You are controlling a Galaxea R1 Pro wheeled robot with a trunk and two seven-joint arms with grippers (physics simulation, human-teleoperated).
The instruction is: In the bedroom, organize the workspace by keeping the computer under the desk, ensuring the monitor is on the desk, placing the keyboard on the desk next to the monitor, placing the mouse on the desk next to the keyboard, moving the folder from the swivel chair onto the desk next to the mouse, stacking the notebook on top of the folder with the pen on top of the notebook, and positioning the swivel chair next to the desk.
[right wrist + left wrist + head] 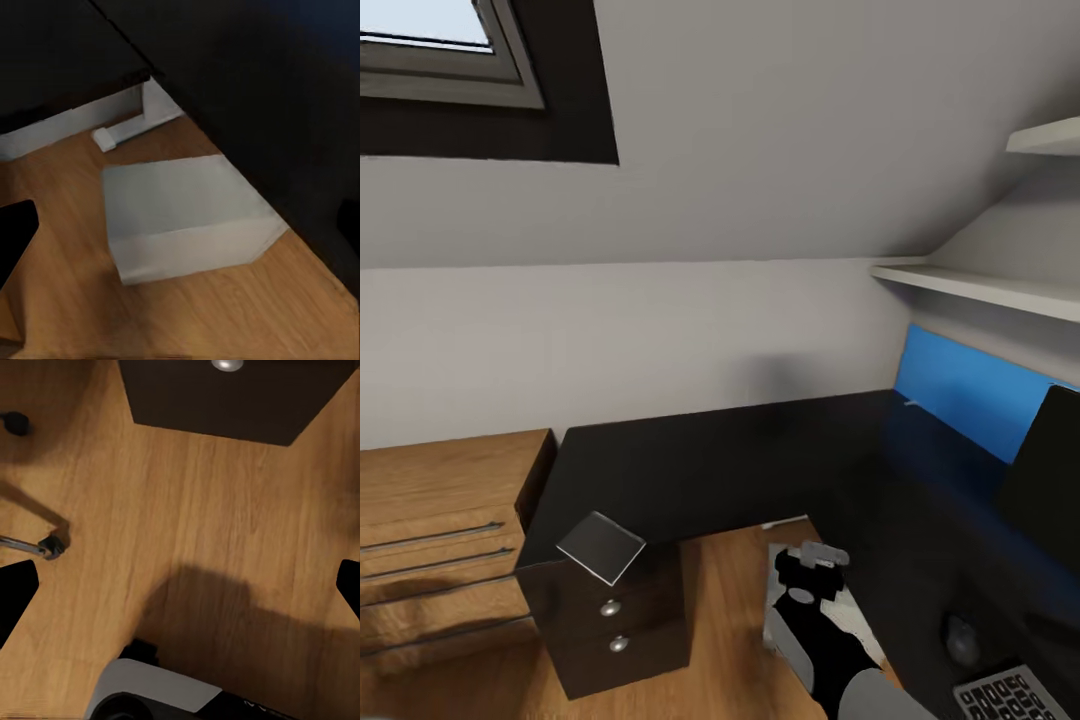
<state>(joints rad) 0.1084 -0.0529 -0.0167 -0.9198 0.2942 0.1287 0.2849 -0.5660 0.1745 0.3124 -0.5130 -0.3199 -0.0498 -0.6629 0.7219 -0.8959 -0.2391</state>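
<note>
Black and matte, the L-shaped desk (740,460) runs along the far wall and turns down the right side, its top mostly bare along the far stretch. On its near left corner, over the dark drawer unit (615,620) with round silver knobs, a thin grey folder (600,547) lies with one corner jutting past the edge. Along the right wing a blue panel stands against the wall with the black monitor (1050,470) in front of it; nearer sit the rounded dark mouse (962,640) and the keyboard (1010,700) — its key legends too small to read. Warm wooden floor (187,510) fills the open bay inside the L, where the boxy grey-white computer (187,217) stands close by the desk edge, smooth-sided and unlabelled. A light wooden dresser (440,540) with long bar handles stands left of the desk. The right gripper (815,562) hangs above the computer, fingers spread and empty; the left gripper's fingertips (15,592) are spread wide over bare floor.
</note>
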